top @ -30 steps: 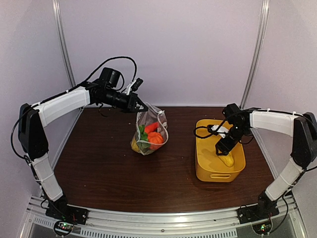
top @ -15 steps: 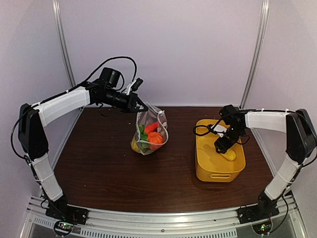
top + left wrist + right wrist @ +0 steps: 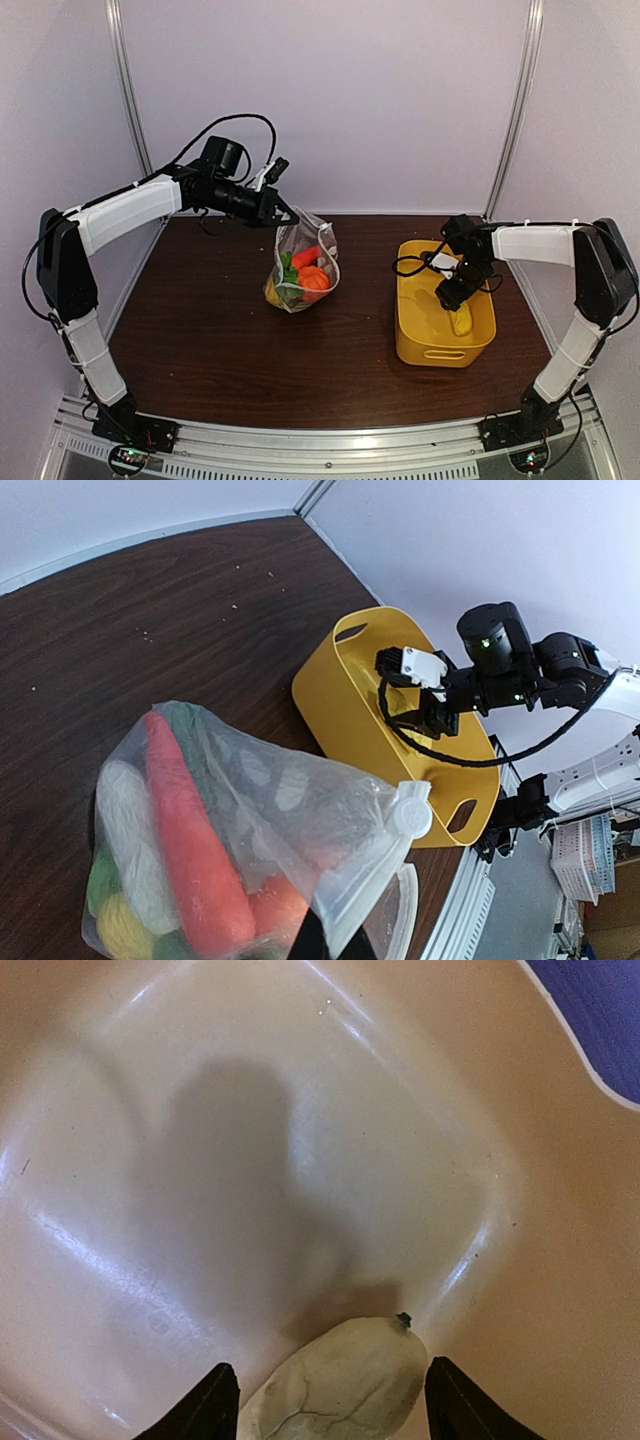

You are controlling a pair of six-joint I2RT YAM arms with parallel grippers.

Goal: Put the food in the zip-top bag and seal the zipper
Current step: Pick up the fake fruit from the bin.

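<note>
The zip-top bag (image 3: 303, 262) hangs from my left gripper (image 3: 289, 218), which is shut on its top corner; its bottom rests on the table. It holds food: an orange carrot (image 3: 190, 840) and white, green, yellow and red pieces. The zipper's white slider tab (image 3: 409, 809) sits at the bag's mouth in the left wrist view, just above my left gripper (image 3: 318, 942). My right gripper (image 3: 453, 296) is down inside the yellow basket (image 3: 438, 352), open, with its fingertips on either side of a pale yellow food piece (image 3: 340, 1385) on the basket floor. That piece also shows from above (image 3: 461, 322).
The basket (image 3: 350, 710) stands at the right of the brown table (image 3: 210, 330), close to its right edge. White walls and metal posts close in the back and sides. A metal rail runs along the near edge.
My right wrist has shifted slightly inside the basket, staying over the yellow piece. The left arm and the bag have not moved.
</note>
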